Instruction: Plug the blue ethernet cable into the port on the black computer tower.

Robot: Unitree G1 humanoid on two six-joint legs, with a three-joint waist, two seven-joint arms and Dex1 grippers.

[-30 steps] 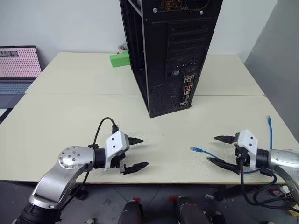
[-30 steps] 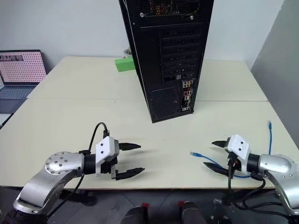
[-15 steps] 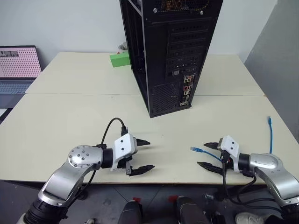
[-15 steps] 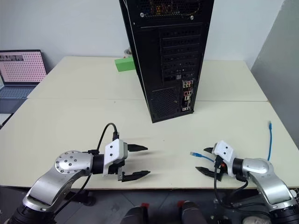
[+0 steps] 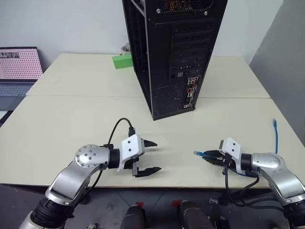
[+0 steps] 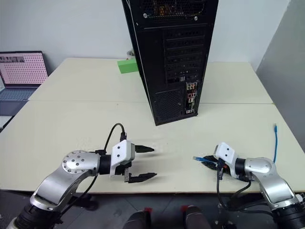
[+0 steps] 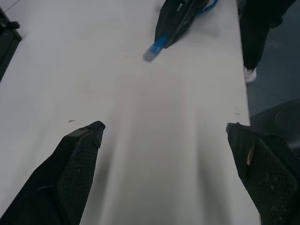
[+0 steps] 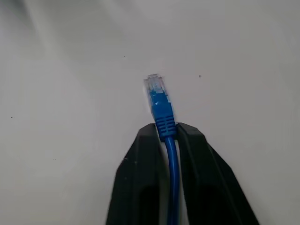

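**Right pincer clamped on cable near its plug; left pincer wide and empty**

The right pincer (image 8: 166,133) lies low on the pale table (image 5: 71,119), its two black fingers (image 8: 140,178) pressed together on the blue ethernet cable (image 8: 161,108). The grip sits just behind the blue boot. The clear plug juts out past the fingertips, close over the table surface. Behind the pincer, the cord loops back along the table edge. Its other end (image 5: 275,123) lies on the table beyond and to the right of this pincer, well apart from it.

The left pincer (image 5: 148,156) stands wide, one finger above the other, holding nothing. Its wrist view shows bare table between the fingers (image 7: 77,154) and the right pincer with the plug straight ahead, near but apart.

The black computer tower (image 5: 176,52) stands upright beyond both pincers, between them and further back on the table. Its rear panel faces the right pincer's side. The port (image 5: 192,81) sits in the small connector cluster low on that panel; nothing is plugged into it.

The case is the only container in view. Its contents cannot be made out.

A green block (image 5: 122,61) lies beside the tower on the left pincer's side. A laptop (image 5: 18,67) stands further out on that side.
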